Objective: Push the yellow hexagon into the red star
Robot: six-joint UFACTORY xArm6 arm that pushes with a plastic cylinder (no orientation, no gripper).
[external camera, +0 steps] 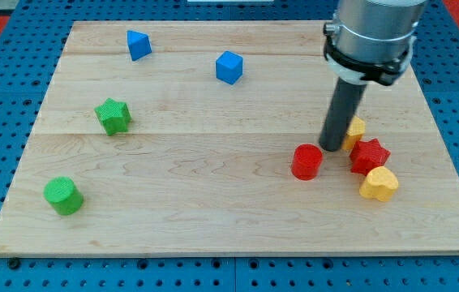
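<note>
The yellow hexagon [356, 128] lies at the view's right, partly hidden behind my rod, touching the upper left of the red star [370, 155]. My tip [332, 148] sits just left of the hexagon, between it and the red cylinder [306, 161], which lies at the tip's lower left. A yellow heart [379, 184] lies just below the red star, touching it.
A blue block [139, 45] and a blue cube [229, 67] lie near the view's top. A green star [113, 116] lies at the left. A green cylinder [62, 195] lies at the lower left. The wooden board [213, 219] rests on a blue pegboard.
</note>
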